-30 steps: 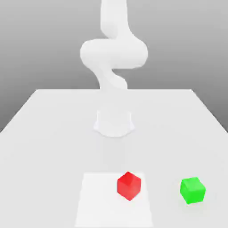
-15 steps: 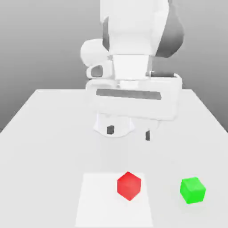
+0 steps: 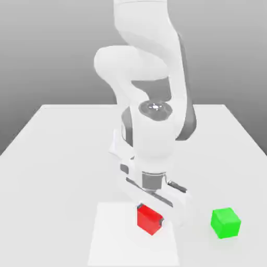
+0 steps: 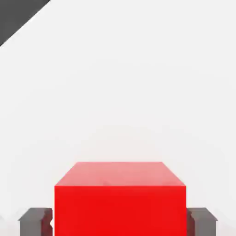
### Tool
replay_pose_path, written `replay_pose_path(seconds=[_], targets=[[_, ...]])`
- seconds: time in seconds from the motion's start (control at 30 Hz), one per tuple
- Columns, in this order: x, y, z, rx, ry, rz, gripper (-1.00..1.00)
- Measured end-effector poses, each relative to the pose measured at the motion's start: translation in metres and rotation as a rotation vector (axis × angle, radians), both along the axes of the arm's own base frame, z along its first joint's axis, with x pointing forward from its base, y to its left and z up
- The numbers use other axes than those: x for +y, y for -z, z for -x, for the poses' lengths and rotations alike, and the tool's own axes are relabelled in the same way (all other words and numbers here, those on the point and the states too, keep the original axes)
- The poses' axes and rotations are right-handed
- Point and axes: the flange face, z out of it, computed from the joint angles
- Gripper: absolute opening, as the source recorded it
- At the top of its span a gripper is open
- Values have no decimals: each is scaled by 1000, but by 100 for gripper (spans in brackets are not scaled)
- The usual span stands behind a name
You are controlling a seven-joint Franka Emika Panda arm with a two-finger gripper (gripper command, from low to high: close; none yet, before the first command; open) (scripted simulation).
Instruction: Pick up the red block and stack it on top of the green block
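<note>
As we look from the jaws outward, the two-finger gripper point(image 3: 150, 214) straddles the small matte bright-red cube point(image 3: 149, 220), one dark grey fingertip point(image 4: 36, 222) to each side of it. The jaws stand only slightly wider than the cube: in the hand view we see a thin pale gap at one side, while the other fingertip sits right against the cube's edge or just beside it. We cannot tell that they have a firm hold of it.

The red cube is over the flat white square point(image 3: 120, 234), near its edge towards the exterior view's right; we cannot tell whether it touches the surface. Above it, the white gripper body point(image 3: 177, 206) slants down towards the exterior view's right, below the white arm with dark grey joints point(image 3: 152, 130).

Farther out, the small matte bright-green cube point(image 3: 225, 223) rests on the pale grey table point(image 3: 57, 182), outside the white square and well apart from the red cube, towards the exterior view's right. Nothing lies on its top face.
</note>
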Motion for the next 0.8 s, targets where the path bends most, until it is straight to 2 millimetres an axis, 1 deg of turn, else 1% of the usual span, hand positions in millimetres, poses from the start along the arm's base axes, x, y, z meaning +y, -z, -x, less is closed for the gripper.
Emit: replay_pose_path(seconds=[0.03, 0.07, 0.1, 0.17, 0.3, 0.33, 0.37, 0.47, 0.53, 0.6, 0.63, 0.7, 0.8], targets=[[0, 0, 0, -1, 0, 0, -100], [0, 5, 0, 0, 0, 0, -100], [0, 2, 0, 0, 0, 0, -100], [0, -13, -1, 0, 0, 0, -100], [1, -51, 0, 0, -2, 1, -100], [13, -57, -1, 1, -45, 1, -100], [30, -62, -3, 1, -101, 1, -100], [87, -74, -8, 2, -293, 3, -100], [127, -82, -7, 2, -424, 2, -100], [167, -91, -1, 1, -555, 1, -100], [181, -92, 0, 1, -600, 1, -100], [186, -78, -3, -1, -619, 1, -100], [188, -44, -3, -1, -625, 1, -100]])
